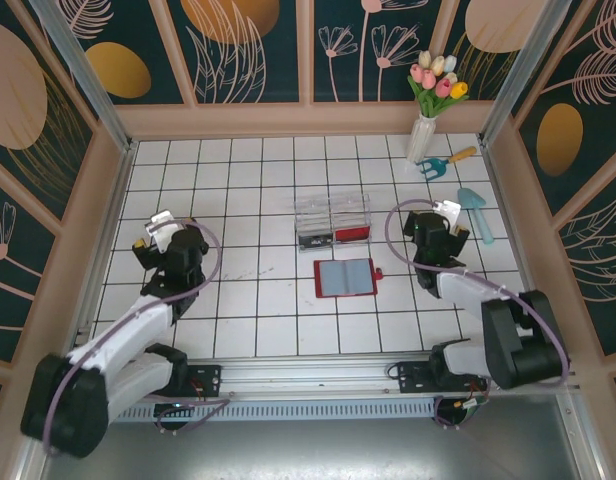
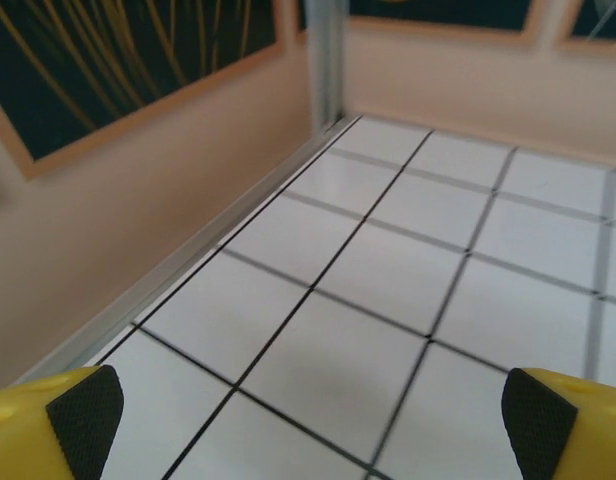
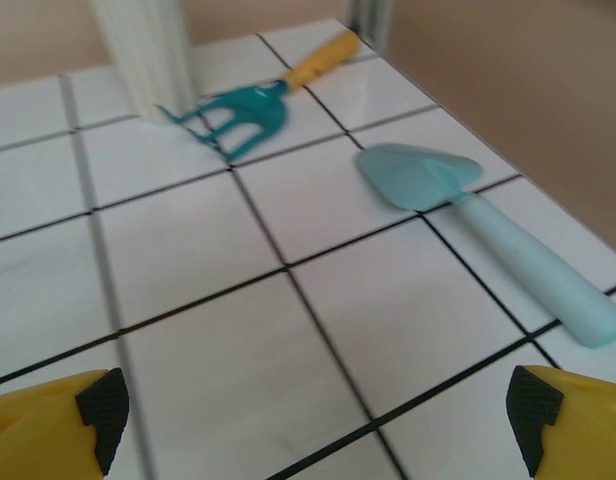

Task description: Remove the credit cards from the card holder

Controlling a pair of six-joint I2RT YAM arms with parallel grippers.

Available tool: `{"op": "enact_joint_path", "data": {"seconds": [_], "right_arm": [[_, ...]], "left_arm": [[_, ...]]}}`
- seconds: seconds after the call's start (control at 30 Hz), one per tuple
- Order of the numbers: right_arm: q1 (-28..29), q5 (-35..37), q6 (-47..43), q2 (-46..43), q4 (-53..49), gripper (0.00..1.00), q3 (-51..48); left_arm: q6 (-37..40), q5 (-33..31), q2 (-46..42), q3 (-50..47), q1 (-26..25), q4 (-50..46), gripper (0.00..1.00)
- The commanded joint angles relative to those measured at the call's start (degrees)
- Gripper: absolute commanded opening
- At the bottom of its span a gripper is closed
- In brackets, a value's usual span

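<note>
The card holder (image 1: 345, 278) lies open and flat at the middle of the tiled floor, grey-blue inside with a red border and a small red tab (image 1: 379, 273) on its right. Just behind it a clear plastic box (image 1: 332, 222) holds a black flat item and a red one; whether these are the credit cards I cannot tell. My left gripper (image 1: 153, 232) hangs far to the holder's left, open (image 2: 310, 420) over bare tiles near the left wall. My right gripper (image 1: 443, 222) stands to the holder's right, also open (image 3: 318, 415) with nothing between its fingers.
A white vase of tulips (image 1: 424, 135) stands at the back right. Beside it lies a teal hand rake (image 3: 238, 115) with a yellow handle, and a pale blue trowel (image 3: 488, 235) lies near the right wall. Walls close in the left, back and right sides.
</note>
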Motion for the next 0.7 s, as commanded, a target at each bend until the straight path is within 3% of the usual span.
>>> {"op": "enact_joint_path", "data": {"seconds": [0.0, 0.07, 0.2, 0.33, 0.43, 0.57, 0.67], "right_arm": [[-4.5, -4.0, -2.2, 1.5, 11.2, 0.99, -0.8], [-7.0, -8.5, -2.8, 1.9, 17.9, 0.99, -3.9], [-12.0, -19.7, -4.8, 5.1, 30.0, 0.99, -8.2], [-15.8, -29.5, -4.7, 6.4, 28.1, 0.99, -6.2], [-17.0, -31.9, -4.3, 6.2, 28.6, 0.99, -6.7], [-19.9, -38.1, -4.1, 7.5, 30.3, 0.99, -6.5], [-21.6, -43.3, -4.0, 8.9, 34.2, 0.99, -7.5]], "left_arm": [[1.3, 4.1, 7.4, 2.7, 4.2, 7.5, 0.99], [1.9, 2.9, 12.0, 3.7, 6.1, 11.7, 0.99], [2.5, 7.3, 18.2, 0.1, 11.7, 24.5, 0.99], [3.2, 8.9, 21.1, -1.0, 14.9, 32.7, 0.99], [6.2, 12.1, 22.3, -3.2, 15.7, 41.9, 0.99], [8.4, 19.9, 23.9, -4.9, 16.4, 47.1, 0.99], [12.3, 29.3, 24.8, -6.9, 16.5, 52.5, 0.99]]}}
